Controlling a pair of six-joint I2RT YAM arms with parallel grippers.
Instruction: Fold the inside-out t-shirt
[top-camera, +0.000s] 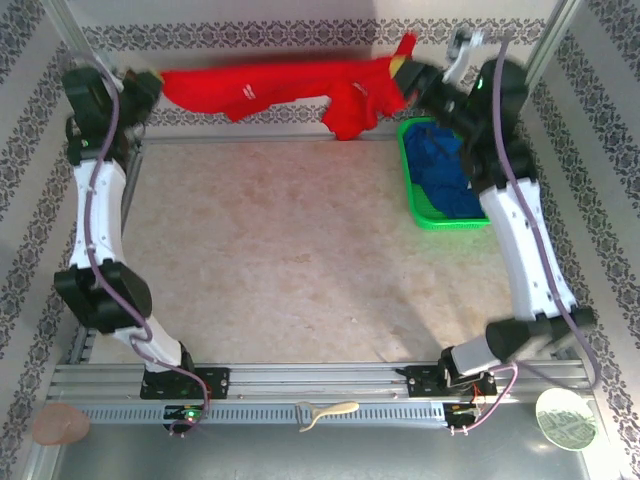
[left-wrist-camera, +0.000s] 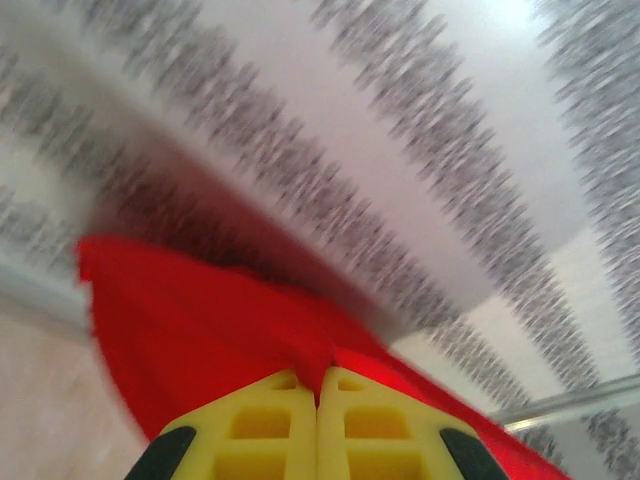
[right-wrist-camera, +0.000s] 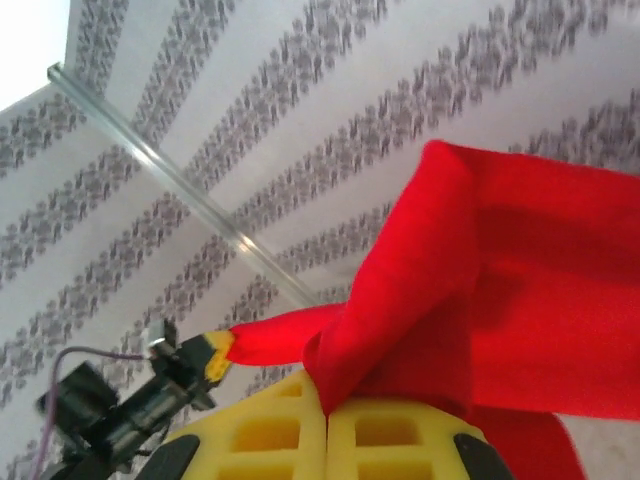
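Note:
The inside-out t-shirt (top-camera: 290, 88) is bright red with a small white mark and hangs stretched in the air across the far edge of the table. My left gripper (top-camera: 155, 85) is shut on its left end, and red cloth (left-wrist-camera: 200, 330) bunches between the yellow fingers (left-wrist-camera: 260, 425). My right gripper (top-camera: 405, 72) is shut on its right end, where a thick fold of the shirt (right-wrist-camera: 500, 290) rises from the yellow fingers (right-wrist-camera: 390, 435). In the right wrist view the left gripper (right-wrist-camera: 215, 355) holds the far corner of the shirt.
A green basket (top-camera: 415, 205) holding a blue garment (top-camera: 445, 165) stands at the far right of the table, under the right arm. Patterned walls surround the table on three sides. A metal rail (top-camera: 320, 380) runs along the near edge between the arm bases.

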